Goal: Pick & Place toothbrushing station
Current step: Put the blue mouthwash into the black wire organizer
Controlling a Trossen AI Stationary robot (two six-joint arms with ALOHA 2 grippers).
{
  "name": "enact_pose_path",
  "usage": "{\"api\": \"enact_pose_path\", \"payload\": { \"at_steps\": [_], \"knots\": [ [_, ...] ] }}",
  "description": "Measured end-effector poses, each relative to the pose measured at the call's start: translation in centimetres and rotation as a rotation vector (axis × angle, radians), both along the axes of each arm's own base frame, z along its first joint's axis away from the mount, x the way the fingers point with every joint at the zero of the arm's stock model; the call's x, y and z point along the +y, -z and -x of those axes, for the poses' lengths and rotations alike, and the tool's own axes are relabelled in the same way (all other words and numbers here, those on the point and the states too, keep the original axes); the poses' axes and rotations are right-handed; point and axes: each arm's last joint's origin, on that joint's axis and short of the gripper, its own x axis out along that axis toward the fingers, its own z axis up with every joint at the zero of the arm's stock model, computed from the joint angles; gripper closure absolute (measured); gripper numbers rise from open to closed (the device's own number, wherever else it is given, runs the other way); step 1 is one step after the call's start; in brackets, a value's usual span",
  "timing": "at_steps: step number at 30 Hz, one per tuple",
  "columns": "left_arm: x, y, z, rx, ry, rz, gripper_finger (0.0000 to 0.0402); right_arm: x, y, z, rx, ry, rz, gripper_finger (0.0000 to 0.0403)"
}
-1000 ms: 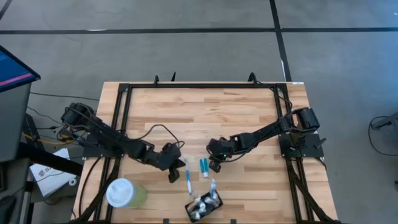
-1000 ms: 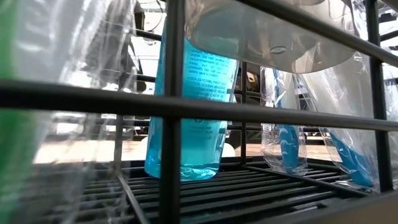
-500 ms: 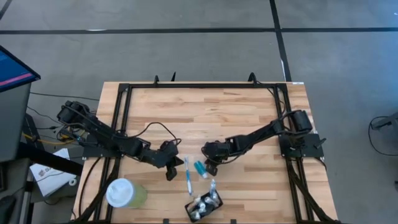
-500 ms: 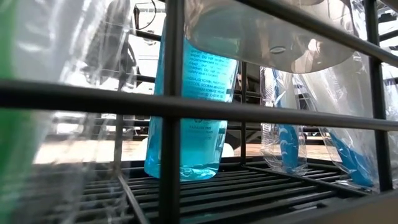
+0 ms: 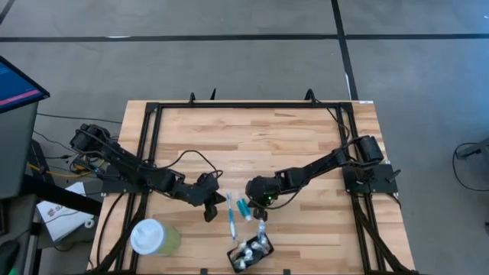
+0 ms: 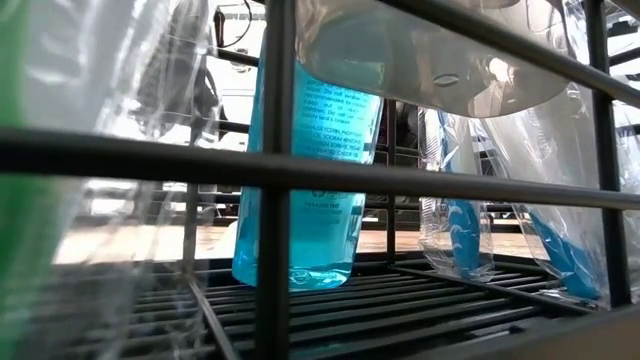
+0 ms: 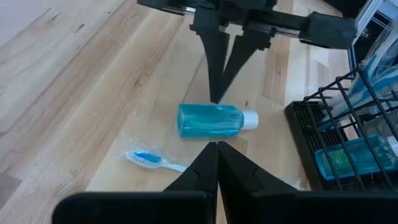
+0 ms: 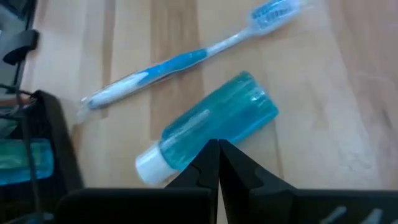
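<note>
grey tiled floor around a pale wood-plank tabletop (image 5: 252, 145) with a black frame. a small black wire holder (image 5: 250, 251) at the near edge, packed with wrapped toothbrushes and teal bottles; low view looks out through its bars. lying on the wood just beyond it: a teal bottle with white cap (image 5: 244, 207), on its side, and beside it a blue-and-white toothbrush (image 5: 231, 216) in clear wrap. left pincer (image 5: 212, 215) fingers pressed together, empty, near the toothbrush. right pincer (image 5: 260, 212) also pinched together, empty, tips just beside the bottle. pale green cup with white lid (image 5: 153, 237) at near left corner.
</note>
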Motion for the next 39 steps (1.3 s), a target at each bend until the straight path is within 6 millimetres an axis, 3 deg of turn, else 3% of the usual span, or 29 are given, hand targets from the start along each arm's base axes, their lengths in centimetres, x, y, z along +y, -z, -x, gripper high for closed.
{"api": "enact_pose_path", "payload": {
  "at_steps": [9, 19, 31, 39],
  "knots": [
    [-0.1, 0.0, 0.0, 0.008, 0.022, 0.015, 0.0401, -0.6, 0.0, -0.1, -0.003, 0.045, 0.023, 0.0403],
    [-0.1, 0.0, 0.0, 0.008, 0.021, 0.016, 0.0401, -2.7, 0.0, -0.4, 0.003, 0.108, 0.031, 0.0403],
    [-0.1, 0.0, 0.0, 0.008, 0.021, 0.016, 0.0401, -0.8, 1.0, -0.3, 0.068, 0.078, 0.018, 0.0403],
    [-0.1, 0.0, 0.0, 0.013, 0.034, 0.028, 0.0401, -0.3, 0.8, -1.9, 0.061, 0.04, 0.039, 0.0403]
  ]
}}
